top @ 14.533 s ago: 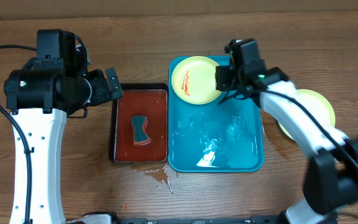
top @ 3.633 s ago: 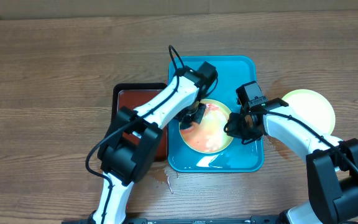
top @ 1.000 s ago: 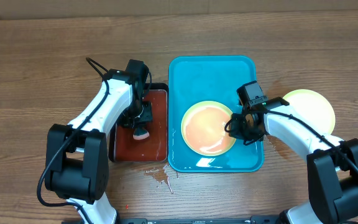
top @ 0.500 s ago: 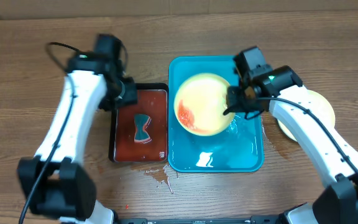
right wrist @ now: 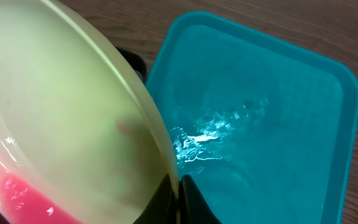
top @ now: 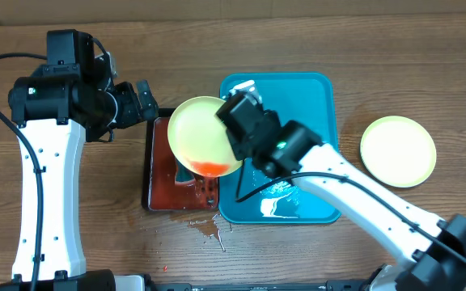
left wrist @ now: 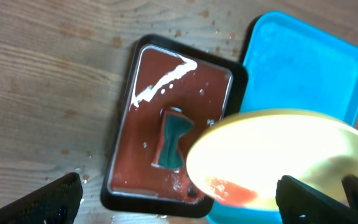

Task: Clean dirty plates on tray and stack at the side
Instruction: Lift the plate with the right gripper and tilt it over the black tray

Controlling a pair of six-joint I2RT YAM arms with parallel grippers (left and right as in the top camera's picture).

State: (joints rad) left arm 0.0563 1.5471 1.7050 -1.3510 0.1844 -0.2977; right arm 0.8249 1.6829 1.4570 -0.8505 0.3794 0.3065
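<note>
My right gripper (top: 233, 139) is shut on the rim of a yellow-green plate (top: 202, 136). It holds the plate tilted over the black tray (top: 158, 174), with red sauce (top: 211, 167) pooled at the low edge. In the right wrist view the fingers (right wrist: 166, 198) pinch the plate (right wrist: 61, 124) rim above the turquoise tray (right wrist: 266, 124). That tray (top: 314, 97) holds only water. A second yellow-green plate (top: 398, 151) lies on the table at the right. My left gripper (top: 140, 105) hangs open and holds nothing, up and left of the black tray. The pale blue plate does not show.
The black tray (left wrist: 148, 118) holds red liquid and a teal sponge (left wrist: 174, 138), beside the turquoise tray (left wrist: 303, 74). Drops of red liquid (top: 209, 230) lie on the wooden table in front of the two trays.
My right gripper lifted the plate off the turquoise tray, carried it left and tipped it over the black tray. My left gripper let go of the sponge, opened and rose away to the left.
</note>
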